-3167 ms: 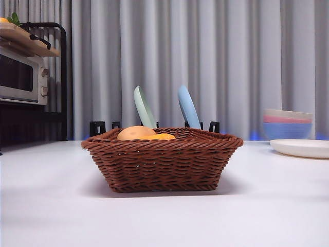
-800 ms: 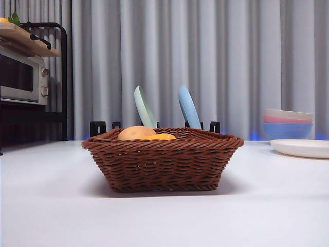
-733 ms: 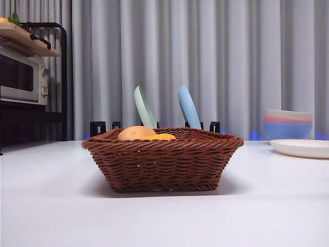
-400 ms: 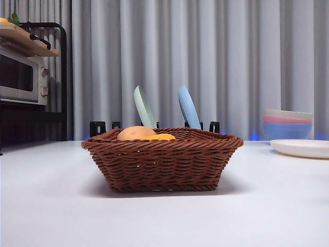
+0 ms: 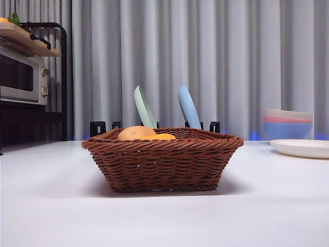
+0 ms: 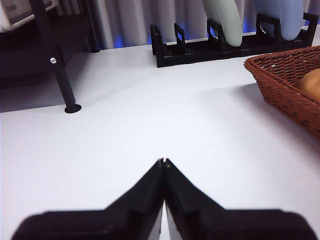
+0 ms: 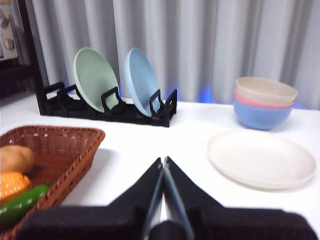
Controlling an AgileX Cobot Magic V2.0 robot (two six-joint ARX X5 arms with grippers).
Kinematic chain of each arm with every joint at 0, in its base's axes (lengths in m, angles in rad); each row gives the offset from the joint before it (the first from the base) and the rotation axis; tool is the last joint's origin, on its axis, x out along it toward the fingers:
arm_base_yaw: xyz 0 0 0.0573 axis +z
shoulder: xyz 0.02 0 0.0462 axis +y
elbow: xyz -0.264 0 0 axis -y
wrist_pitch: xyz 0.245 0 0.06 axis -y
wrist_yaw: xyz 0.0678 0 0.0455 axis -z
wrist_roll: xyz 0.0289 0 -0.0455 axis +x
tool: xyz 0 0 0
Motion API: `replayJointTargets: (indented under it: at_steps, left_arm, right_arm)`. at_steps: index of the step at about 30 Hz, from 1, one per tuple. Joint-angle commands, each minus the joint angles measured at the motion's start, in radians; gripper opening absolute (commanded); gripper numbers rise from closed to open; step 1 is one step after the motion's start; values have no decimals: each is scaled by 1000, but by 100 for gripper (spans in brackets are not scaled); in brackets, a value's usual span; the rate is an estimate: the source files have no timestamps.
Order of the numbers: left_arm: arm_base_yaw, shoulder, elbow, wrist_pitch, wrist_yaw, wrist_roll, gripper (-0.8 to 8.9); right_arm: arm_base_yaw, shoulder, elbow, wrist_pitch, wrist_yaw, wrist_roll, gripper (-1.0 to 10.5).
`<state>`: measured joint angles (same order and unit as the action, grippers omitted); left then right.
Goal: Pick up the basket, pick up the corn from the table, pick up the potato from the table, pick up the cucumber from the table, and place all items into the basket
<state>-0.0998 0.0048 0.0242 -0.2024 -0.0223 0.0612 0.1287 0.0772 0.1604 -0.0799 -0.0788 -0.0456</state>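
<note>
On the bench (image 5: 164,221): the basket (image 5: 162,164) is sitting flat at the middle, with nothing gripping it.
Basket contents: the potato (image 7: 15,158), the corn (image 7: 14,184) and the cucumber (image 7: 20,204) are lying side by side inside, the cucumber nearest the right arm.
Cucumber axis: it is running slantwise toward the basket's near wall, though the blur is making the exact angle hard to judge.
Left fingers (image 6: 163,162): pressed together, holding nothing, hovering over bare bench with the basket's rim off to one side.
Right fingers (image 7: 162,162): closed together, empty, hanging beside the basket's corner.
Nearer arm: neither is reaching in; the right one is looking slightly closer to the contents.
Task standing: all three vegetables are appearing loaded, so nothing is seeming left.
Background: plate rack (image 7: 107,107), stacked bowls (image 7: 264,102), white plate (image 7: 261,159).
</note>
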Motion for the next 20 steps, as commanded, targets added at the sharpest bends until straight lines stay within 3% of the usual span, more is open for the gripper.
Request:
replayJointTargets:
  at_steps: [1,20]
  left_arm:
    - [3,-3,-12,-1,0,11,-1]
    - [3,-3,-12,-1,0,11,-1]
  right_arm:
    - [-2,-25,-43,14,0,-4,2]
    - [-2,-76,-154,2,0,59,2]
